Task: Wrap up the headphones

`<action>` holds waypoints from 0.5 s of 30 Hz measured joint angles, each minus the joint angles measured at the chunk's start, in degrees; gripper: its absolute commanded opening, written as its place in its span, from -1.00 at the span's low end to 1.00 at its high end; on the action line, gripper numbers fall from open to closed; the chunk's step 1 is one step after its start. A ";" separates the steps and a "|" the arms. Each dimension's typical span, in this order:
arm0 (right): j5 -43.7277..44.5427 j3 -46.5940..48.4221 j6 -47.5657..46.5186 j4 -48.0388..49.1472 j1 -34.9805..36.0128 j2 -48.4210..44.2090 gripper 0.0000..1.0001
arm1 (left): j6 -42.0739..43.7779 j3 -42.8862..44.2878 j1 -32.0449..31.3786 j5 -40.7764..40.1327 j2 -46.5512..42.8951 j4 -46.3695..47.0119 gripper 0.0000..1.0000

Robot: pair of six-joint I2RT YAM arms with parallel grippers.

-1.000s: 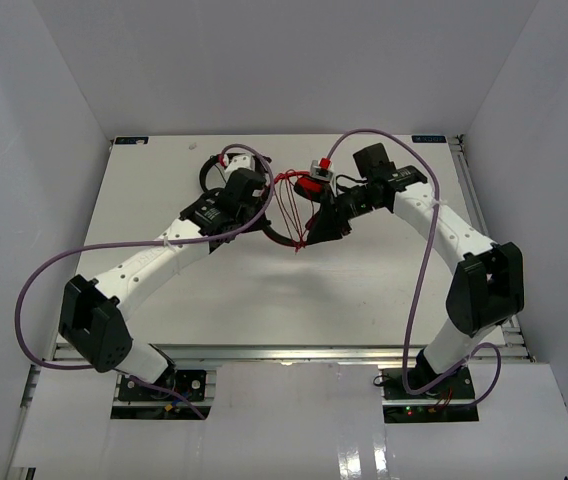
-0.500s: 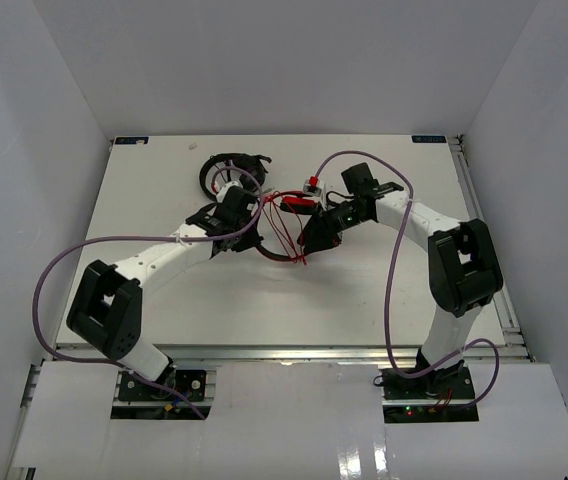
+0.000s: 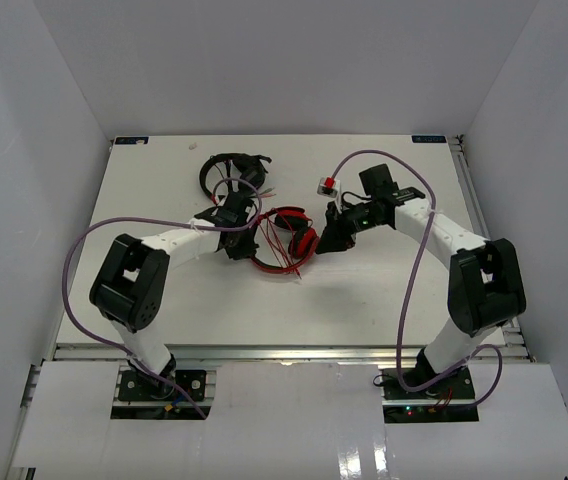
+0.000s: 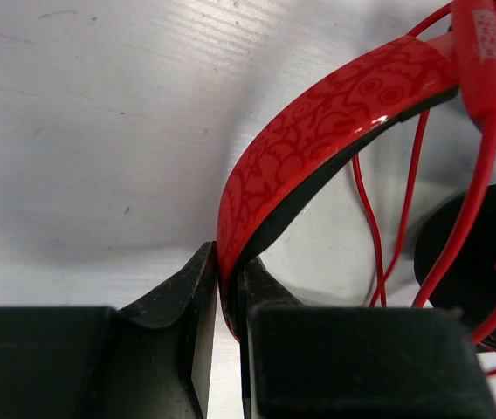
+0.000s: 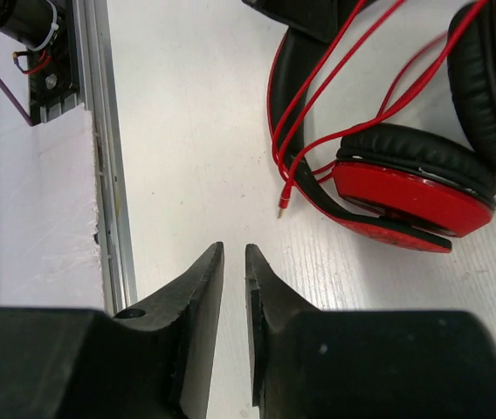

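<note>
Two tools flanking the headphones (image 3: pixel 284 240) at the middle of the worktop (image 3: pixel 364 300). Left tool (image 4: pixel 228 257): clamped on the red headband (image 4: pixel 318 131), band standing on edge in its grip. Right tool (image 5: pixel 233 249): set a narrow slit apart, nothing between, just right of the earcup (image 5: pixel 405 196) and clear of it. Ahead of that slit, toward the left edge and a touch off-line: loose plug (image 5: pixel 281 208) of the cable (image 4: pixel 484 61), long axis pointing roughly back at the tool; nearer the right arm, so probably its pick. Beyond, toward the far edge, black headphones (image 3: pixel 229 170).

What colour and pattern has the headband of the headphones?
The headband is red with small cartoon-like figures, black inside; clearest in the left wrist view.
</note>
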 measured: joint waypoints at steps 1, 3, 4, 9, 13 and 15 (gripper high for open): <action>0.02 -0.44 -0.34 -0.13 -0.31 -1.02 -0.46 | 0.14 0.04 0.05 0.25 0.17 0.13 -0.78; 0.07 -1.41 -1.05 -0.37 -0.94 -3.05 -0.44 | 0.54 0.19 0.08 0.73 0.30 0.21 -0.49; 0.07 -2.10 -1.30 -0.44 -1.41 -4.21 -0.43 | 0.76 0.38 0.08 0.95 0.43 0.04 -0.19; 0.11 -5.31 -2.02 -1.05 -3.49 -9.34 -0.40 | 1.46 1.86 0.19 1.84 1.69 -0.96 0.46; 0.09 -7.02 -2.71 -1.73 -5.48 -12.40 -0.32 | 2.10 2.16 0.19 2.62 1.67 -1.56 0.66; 0.17 -7.29 -3.06 -2.35 -6.43 -13.56 -0.19 | 2.86 2.17 0.19 2.83 0.96 -2.21 0.80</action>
